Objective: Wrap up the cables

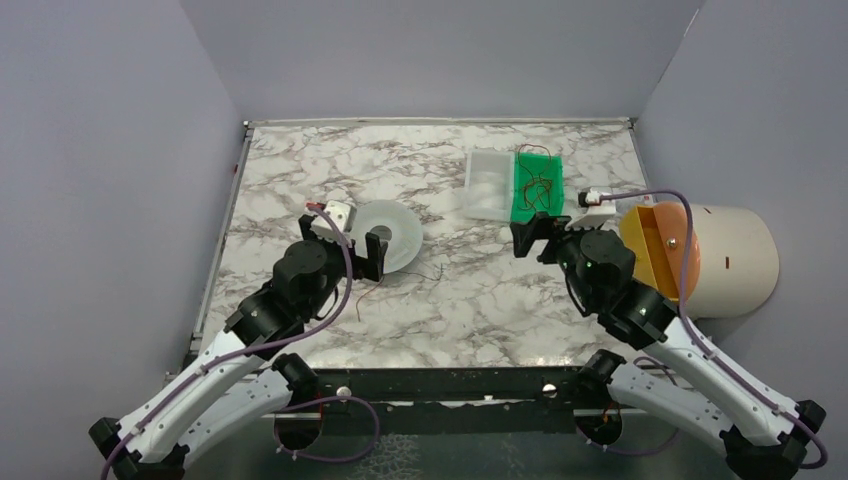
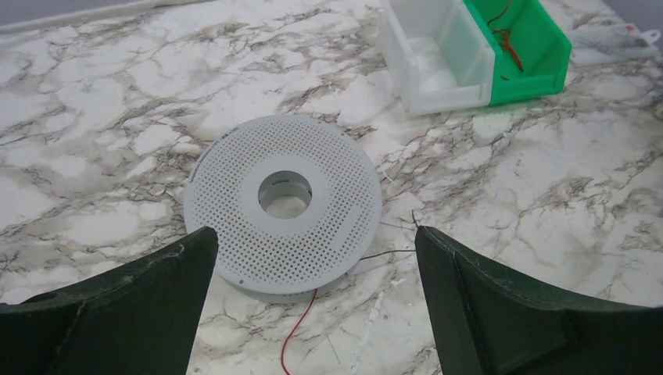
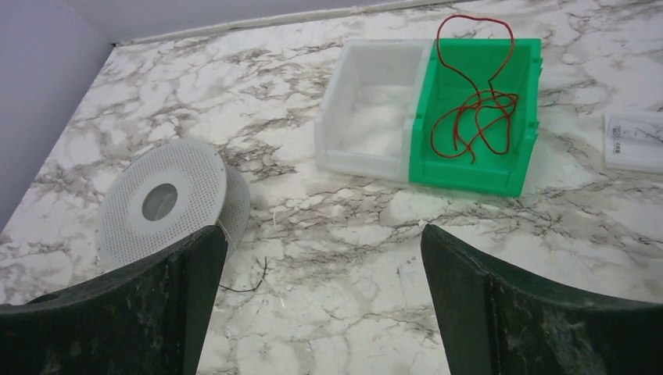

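A translucent white perforated spool (image 1: 398, 232) (image 2: 234, 195) (image 3: 129, 207) lies flat on the marble table. A thin red cable (image 2: 299, 326) runs out from under its near edge, and a dark hair-thin cable (image 2: 391, 251) (image 3: 246, 285) trails to its right. More reddish cables (image 3: 477, 117) (image 1: 538, 185) lie looped in the green bin (image 3: 469, 176) (image 2: 539, 74). My left gripper (image 1: 360, 262) (image 2: 314, 234) is open just short of the spool's near edge and holds nothing. My right gripper (image 1: 540, 238) (image 3: 322, 230) is open over bare marble in front of the bins and is also empty.
A white bin (image 1: 488, 185) (image 3: 336, 117) (image 2: 434, 86) stands against the green bin's left side. A beige cylinder with an orange inside (image 1: 725, 260) lies on its side at the right edge. A small clear packet (image 3: 633, 141) lies right of the bins. Grey walls enclose the table.
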Controlling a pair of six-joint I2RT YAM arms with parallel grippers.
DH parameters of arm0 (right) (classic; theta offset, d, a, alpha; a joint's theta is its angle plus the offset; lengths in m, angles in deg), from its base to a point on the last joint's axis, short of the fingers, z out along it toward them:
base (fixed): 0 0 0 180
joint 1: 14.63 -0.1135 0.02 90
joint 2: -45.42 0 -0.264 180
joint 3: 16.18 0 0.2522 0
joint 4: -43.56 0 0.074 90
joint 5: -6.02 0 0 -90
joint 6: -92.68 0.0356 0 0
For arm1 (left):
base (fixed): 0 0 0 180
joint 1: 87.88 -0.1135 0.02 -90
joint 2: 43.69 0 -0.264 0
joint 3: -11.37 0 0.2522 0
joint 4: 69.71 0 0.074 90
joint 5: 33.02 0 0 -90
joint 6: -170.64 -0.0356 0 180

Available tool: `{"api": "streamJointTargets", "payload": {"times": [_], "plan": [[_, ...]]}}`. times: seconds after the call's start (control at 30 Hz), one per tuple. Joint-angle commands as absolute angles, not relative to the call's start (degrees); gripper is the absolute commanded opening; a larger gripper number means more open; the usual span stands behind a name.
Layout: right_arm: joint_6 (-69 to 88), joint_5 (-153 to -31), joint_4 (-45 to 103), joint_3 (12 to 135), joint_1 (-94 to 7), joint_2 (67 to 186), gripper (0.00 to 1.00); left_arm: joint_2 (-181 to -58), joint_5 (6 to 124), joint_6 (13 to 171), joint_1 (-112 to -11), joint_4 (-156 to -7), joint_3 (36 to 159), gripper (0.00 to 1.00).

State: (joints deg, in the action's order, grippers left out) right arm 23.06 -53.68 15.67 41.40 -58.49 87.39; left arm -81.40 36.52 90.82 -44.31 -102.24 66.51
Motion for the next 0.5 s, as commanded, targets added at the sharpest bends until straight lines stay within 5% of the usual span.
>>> {"api": "streamJointTargets", "payload": {"times": [0.0, 0.47], "plan": [[24.79, -54.75, 6.41, 43.35, -58.66, 83.98, 1.00, -76.00, 36.37, 90.03, -44.58, -98.59, 66.05, 0.99], [25.02, -61.14, -1.15, 50.05, -58.66, 77.18, 1.00, -65.11, 51.07, 91.27, -44.55, -97.07, 71.02, 0.99]]}}
